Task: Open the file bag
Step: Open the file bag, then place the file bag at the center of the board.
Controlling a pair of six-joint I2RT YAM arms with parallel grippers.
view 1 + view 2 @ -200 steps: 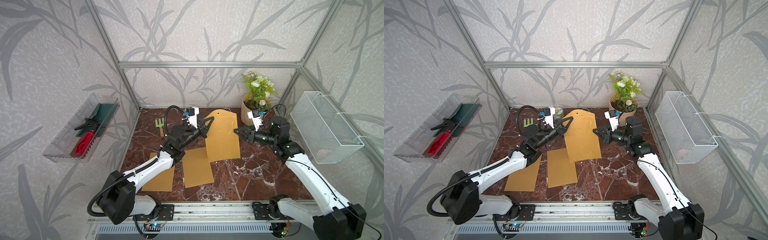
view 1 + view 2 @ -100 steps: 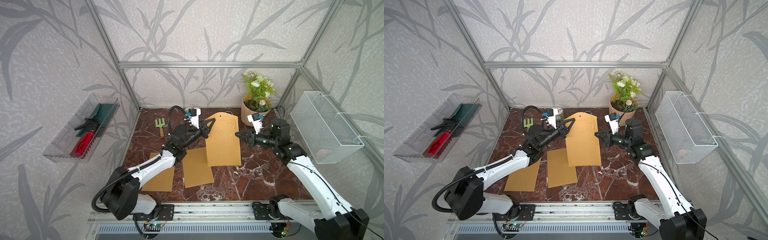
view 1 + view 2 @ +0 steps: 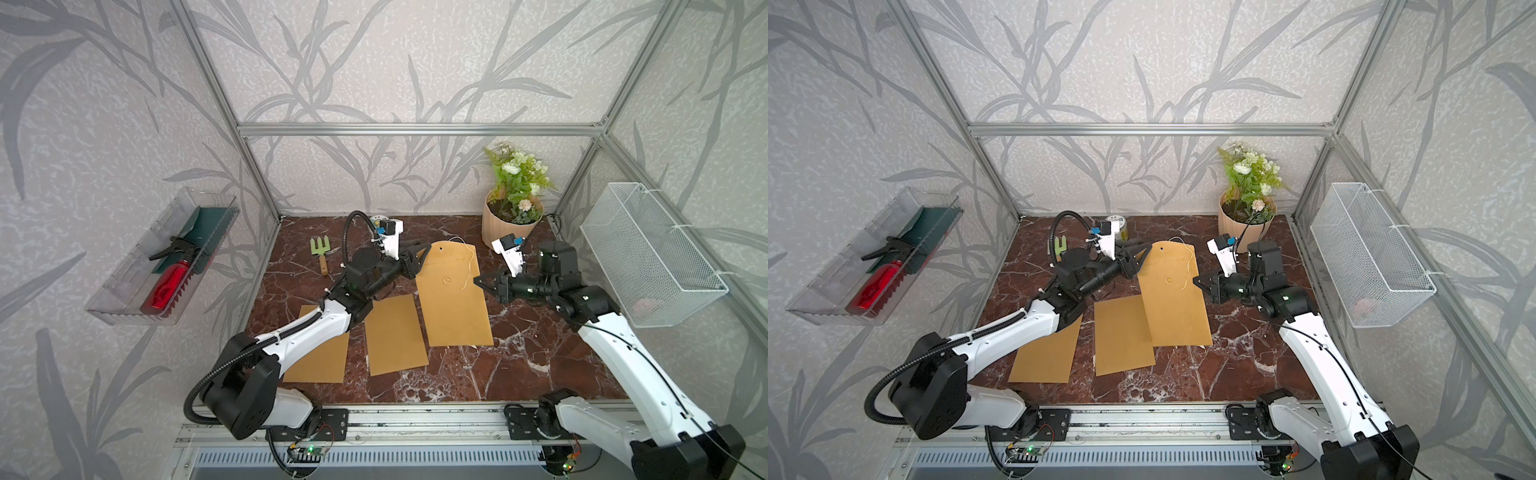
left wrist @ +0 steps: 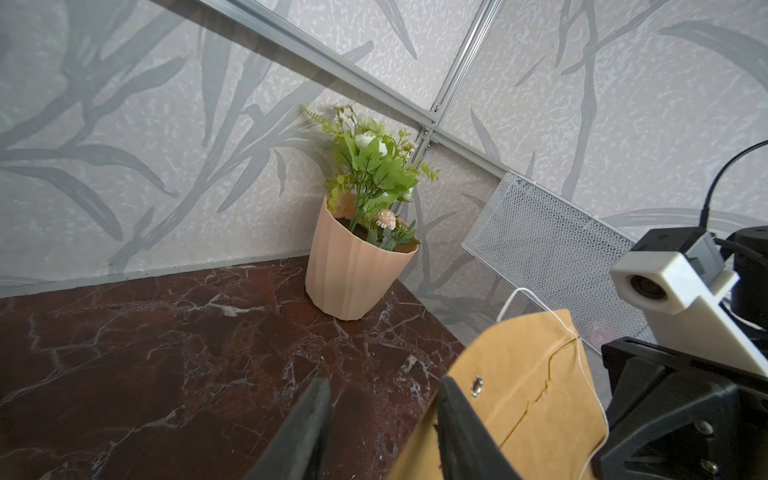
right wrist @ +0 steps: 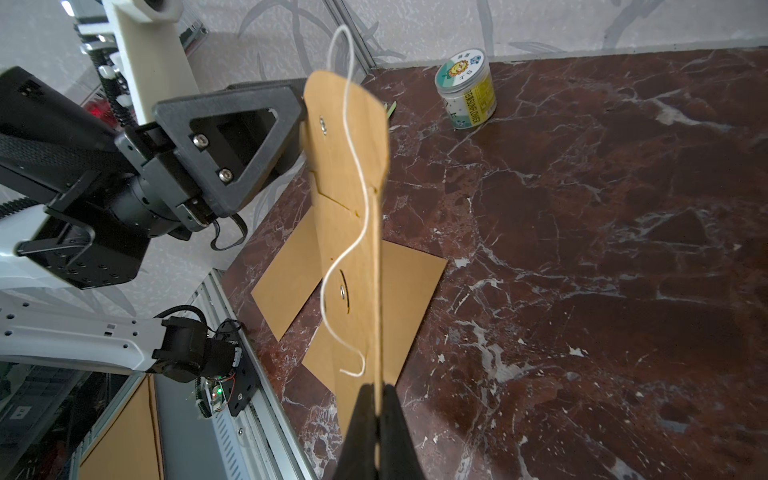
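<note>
The right pincer (image 5: 377,390) was pinched shut on the thin long edge of the brown kraft-paper file bag (image 5: 345,232). The bag ran straight out from its fingertips, with a loose white string (image 5: 353,174) trailing down the face from the rounded flap at the far end. The left pincer (image 4: 382,395) held its black jaws moderately apart with the bag's edge loose between them. The flap's small metal rivet (image 4: 476,384) lay just outside one finger (image 4: 453,419) rather than in the gap. In both top views the bag sat between the two pincers, the left at the flap's corner and the right at the opposite long edge.
</note>
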